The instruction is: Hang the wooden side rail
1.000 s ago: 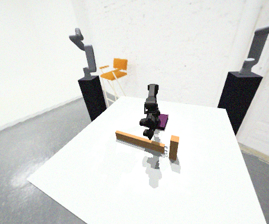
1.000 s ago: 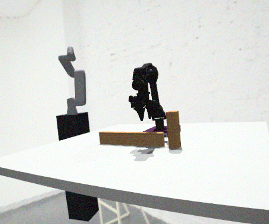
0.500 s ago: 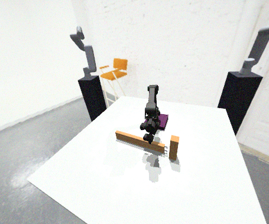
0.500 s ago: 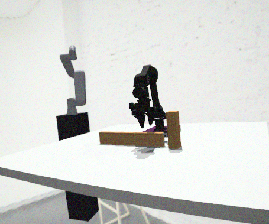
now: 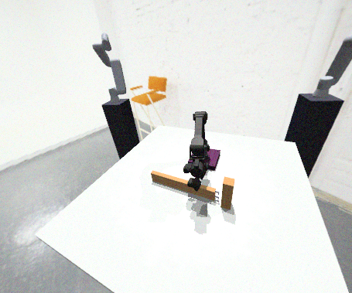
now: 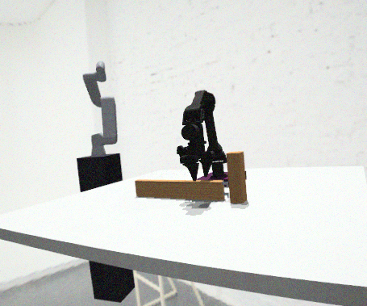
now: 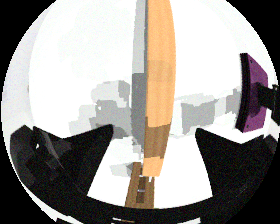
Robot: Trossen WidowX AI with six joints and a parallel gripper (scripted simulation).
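The wooden side rail (image 5: 169, 179) (image 6: 173, 190) (image 7: 161, 50) lies along the table on its narrow edge. The steel hooks (image 5: 217, 196) on its right end stick out toward the headboard post, with a small gap between them. The post (image 5: 227, 193) (image 6: 237, 178) (image 7: 131, 192) stands upright; its slot and pins show small in the wrist view. My gripper (image 5: 197, 184) (image 6: 200, 178) (image 7: 155, 130) is open and empty, pointing down over the rail's hook-end half. In the wrist view the rail runs between the spread fingers. The fingertips look about level with the rail's top edge.
The arm's purple base plate (image 5: 214, 159) (image 7: 255, 95) lies on the white table (image 5: 134, 242) (image 6: 140, 228) behind the rail. Two grey arms on black pedestals (image 5: 121, 127) (image 5: 309, 122) and an orange chair (image 5: 148, 97) stand beyond the table.
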